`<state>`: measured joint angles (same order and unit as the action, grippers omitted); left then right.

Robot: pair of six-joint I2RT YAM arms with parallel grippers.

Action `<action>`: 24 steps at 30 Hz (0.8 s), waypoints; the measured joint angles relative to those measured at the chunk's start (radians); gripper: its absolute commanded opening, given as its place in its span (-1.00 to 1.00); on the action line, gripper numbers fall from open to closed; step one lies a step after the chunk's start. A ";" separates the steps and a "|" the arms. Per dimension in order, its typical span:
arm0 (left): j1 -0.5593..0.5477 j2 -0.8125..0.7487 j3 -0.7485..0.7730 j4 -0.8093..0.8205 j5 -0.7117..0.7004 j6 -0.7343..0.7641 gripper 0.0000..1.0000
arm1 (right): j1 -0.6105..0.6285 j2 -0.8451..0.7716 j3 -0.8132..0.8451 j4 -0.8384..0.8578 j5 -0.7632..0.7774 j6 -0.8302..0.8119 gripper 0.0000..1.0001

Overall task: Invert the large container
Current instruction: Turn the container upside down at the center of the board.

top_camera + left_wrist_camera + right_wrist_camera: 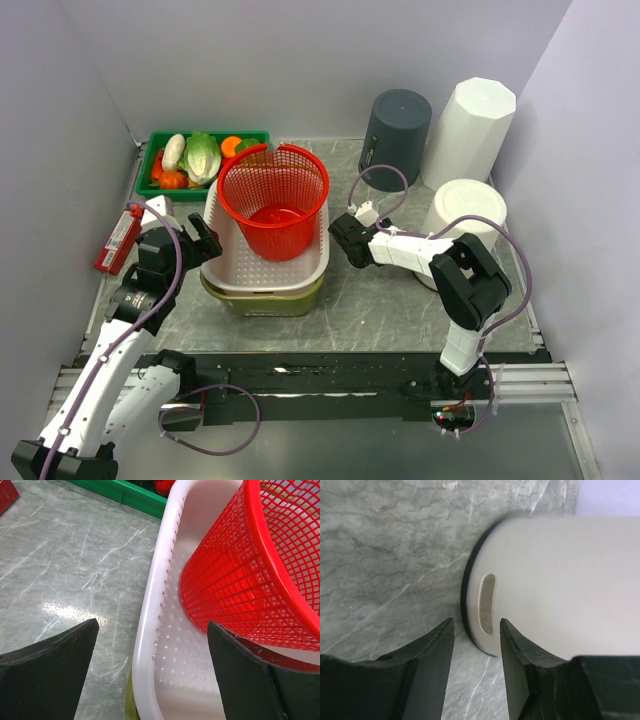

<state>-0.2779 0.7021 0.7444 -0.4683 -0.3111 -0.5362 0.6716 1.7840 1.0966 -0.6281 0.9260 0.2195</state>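
Two empty grippers are at two likely light, stiff white containers (pixel 262 278): left gripper (pixel 200 243) wide astride the rim of the tub under the red basket, right gripper (pixel 477 623) half-open by the shorter bin's slot (pixel 487 602).

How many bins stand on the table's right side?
3: a dark grey bin at the back, a tall white faceted bin beside it, a shorter white bin in front.
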 measured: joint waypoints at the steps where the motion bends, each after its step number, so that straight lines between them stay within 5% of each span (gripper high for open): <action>1: 0.000 0.000 0.000 0.000 0.000 0.000 0.93 | 0.000 0.000 0.000 0.001 -0.003 0.000 -0.02; 13: 0.000 0.000 0.000 0.000 0.000 0.000 0.93 | -0.001 -0.018 -0.018 0.035 -0.086 -0.002 -0.02; 24: 0.000 0.000 0.000 0.000 0.000 0.000 0.93 | 0.055 -0.248 -0.001 -0.001 -0.140 0.019 0.00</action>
<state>-0.2779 0.7021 0.7441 -0.4683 -0.3111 -0.5362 0.7269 1.5356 1.0958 -0.6289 0.7860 0.2390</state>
